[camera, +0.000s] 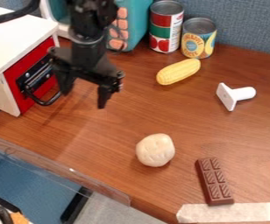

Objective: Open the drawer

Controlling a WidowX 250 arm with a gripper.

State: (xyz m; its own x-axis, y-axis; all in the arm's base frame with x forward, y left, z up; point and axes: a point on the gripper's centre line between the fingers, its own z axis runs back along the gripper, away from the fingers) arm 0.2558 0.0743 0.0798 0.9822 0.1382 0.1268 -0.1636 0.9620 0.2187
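Observation:
The black gripper point(86, 97) hangs at the upper left, its two fingers spread apart with nothing between them. To its left stands a white box whose red drawer front point(27, 74) faces the gripper. A black handle point(42, 99) curves out from that red front, and the gripper's left finger is close to the handle's near end; whether they touch, I cannot tell. The red front looks flush with the white frame, so the drawer appears closed.
Two cans point(166, 27) stand at the back beside a teal object point(138, 19). Yellow corn point(178, 71), a white plastic piece point(235, 95), a pale round lump point(155, 150) and a chocolate bar point(214, 181) lie on the wooden table point(102, 131). A clear edge panel point(61, 168) borders the lower left.

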